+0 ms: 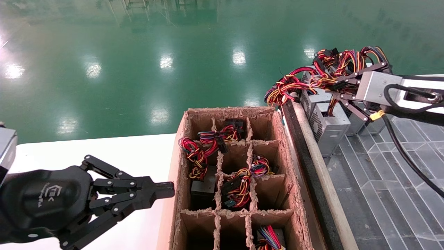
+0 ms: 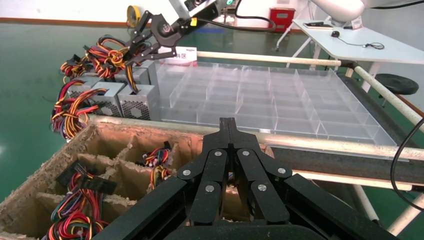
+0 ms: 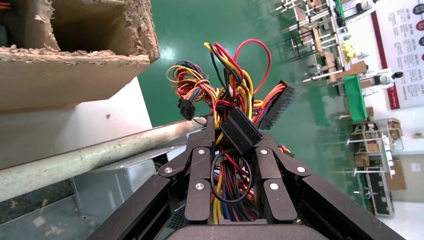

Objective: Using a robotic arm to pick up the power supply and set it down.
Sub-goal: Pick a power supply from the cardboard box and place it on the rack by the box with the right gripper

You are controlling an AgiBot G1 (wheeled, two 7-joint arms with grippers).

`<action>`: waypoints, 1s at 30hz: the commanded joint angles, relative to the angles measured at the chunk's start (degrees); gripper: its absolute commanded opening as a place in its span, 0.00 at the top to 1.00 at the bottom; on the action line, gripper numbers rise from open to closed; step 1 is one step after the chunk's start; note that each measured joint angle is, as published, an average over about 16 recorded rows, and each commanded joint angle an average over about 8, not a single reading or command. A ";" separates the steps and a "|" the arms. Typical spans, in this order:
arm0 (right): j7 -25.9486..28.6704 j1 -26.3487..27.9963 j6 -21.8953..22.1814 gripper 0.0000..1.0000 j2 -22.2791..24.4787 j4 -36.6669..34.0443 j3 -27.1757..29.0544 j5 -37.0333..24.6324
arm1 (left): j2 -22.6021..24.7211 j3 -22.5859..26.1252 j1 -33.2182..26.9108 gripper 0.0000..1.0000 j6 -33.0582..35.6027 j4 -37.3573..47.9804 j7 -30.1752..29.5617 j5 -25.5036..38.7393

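At the upper right of the head view, the right gripper (image 1: 341,91) has its jaws closed on the wire bundle (image 3: 227,100) of the power supply (image 1: 327,126), which sits among other grey units on the clear tray (image 2: 280,100). The left gripper (image 1: 163,191), jaws closed on nothing, hovers at lower left beside the cardboard box (image 1: 180,166).

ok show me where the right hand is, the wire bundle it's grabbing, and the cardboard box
right hand (image 1: 338,91), head view, midway between its fingertips, closed on the wires.
wire bundle (image 3: 227,95), right wrist view, on the looped red and yellow wires above the fingers.
cardboard box (image 1: 281,146), head view, on its frayed right wall.
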 commanded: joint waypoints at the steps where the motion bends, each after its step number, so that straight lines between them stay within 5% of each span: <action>1: -0.06 -0.56 0.34 1.00 -0.24 -0.50 -0.15 -0.07 | 0.00 0.00 0.00 1.00 0.00 0.00 0.00 0.00; 4: -0.69 -0.71 -0.01 0.98 -0.56 -1.26 -0.32 0.26 | 0.00 0.00 0.00 1.00 0.00 0.00 0.00 0.00; 12: -2.11 -0.48 -0.98 0.02 -0.71 -2.19 -0.65 0.39 | 0.00 0.01 0.00 1.00 0.00 0.00 0.00 -0.01; 30: -1.54 0.35 -2.01 0.00 -0.34 -0.91 -0.49 0.84 | -0.01 0.02 -0.01 1.00 -0.01 0.00 0.01 -0.02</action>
